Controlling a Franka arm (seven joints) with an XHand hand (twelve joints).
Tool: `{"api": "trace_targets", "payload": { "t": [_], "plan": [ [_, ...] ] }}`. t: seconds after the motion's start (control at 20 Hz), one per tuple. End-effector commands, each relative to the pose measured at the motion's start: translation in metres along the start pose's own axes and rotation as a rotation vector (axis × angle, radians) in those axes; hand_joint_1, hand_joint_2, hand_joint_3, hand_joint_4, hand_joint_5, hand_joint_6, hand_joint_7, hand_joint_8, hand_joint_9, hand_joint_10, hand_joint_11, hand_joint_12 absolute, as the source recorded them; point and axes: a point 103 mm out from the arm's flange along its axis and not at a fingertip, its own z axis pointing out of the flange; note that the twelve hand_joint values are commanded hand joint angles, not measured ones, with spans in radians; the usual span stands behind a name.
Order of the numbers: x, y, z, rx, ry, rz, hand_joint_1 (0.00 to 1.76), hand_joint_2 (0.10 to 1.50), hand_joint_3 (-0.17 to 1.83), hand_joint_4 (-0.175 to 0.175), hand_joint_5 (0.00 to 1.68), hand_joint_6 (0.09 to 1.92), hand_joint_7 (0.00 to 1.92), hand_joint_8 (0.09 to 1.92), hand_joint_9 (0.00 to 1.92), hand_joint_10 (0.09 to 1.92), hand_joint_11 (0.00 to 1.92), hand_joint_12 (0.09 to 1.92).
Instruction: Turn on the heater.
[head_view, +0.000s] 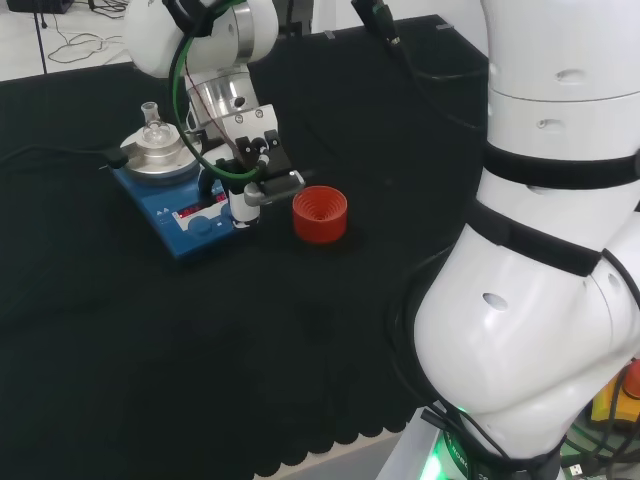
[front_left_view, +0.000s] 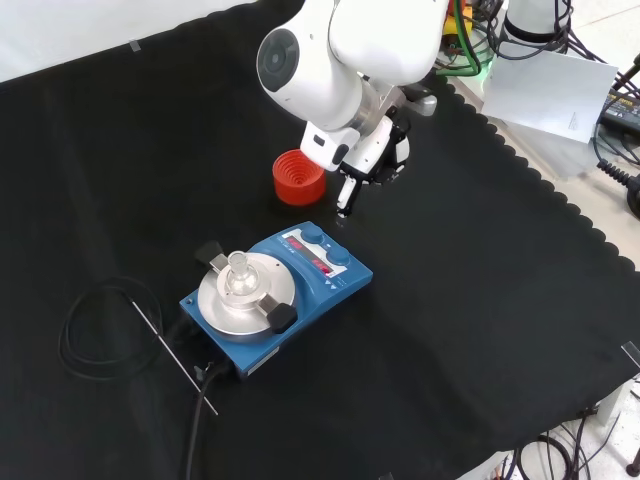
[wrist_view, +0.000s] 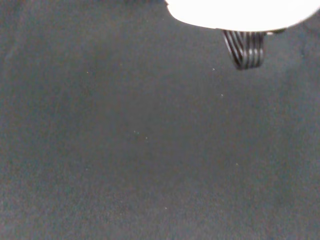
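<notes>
Black cloth bench (front_left_view: 480, 300) with one blue heater (front_left_view: 300, 290) and the hand (front_left_view: 368, 160) at its control edge.

The cloth is matte and scallop-edged. The arm's white links cover most of the hand in both the head and front views, so whether its fingers are spread or curled cannot be told; one slim black and white finger (front_left_view: 345, 200) points down just beside the heater's red-lit front panel, contact unclear. The heater is a flat blue box with two round knobs, a round metal top plate (front_left_view: 240, 295) and a small clear glass flask (front_left_view: 238, 268), hard to make out, on it. One red ribbed ring stand (front_left_view: 298, 175) sits nearby. One thin metal rod (front_left_view: 170, 350) and a coiled black cable (front_left_view: 95, 330) lie beside the heater.
</notes>
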Motion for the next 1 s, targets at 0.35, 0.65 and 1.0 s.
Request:
{"api": "trace_targets", "payload": {
  "t": [0.35, 0.65, 1.0],
  "plan": [
    [0.012, 0.015, 0.003, 0.041, -0.027, -0.015, 1.56, 0.6, 1.27, -0.055, 0.3, 0.44, 1.66, 1.92, 1.71, 1.92, 1.43, 1.52],
    [0.009, 0.022, 0.002, 0.04, -0.034, -0.009, 1.56, 0.6, 1.27, -0.054, 0.31, 0.43, 1.66, 1.92, 1.71, 1.92, 1.43, 1.52],
    [0.006, 0.03, 0.003, 0.057, -0.024, -0.005, 1.56, 0.6, 1.27, -0.055, 0.32, 0.43, 1.66, 1.92, 1.72, 1.92, 1.44, 1.52]
  ]
}}
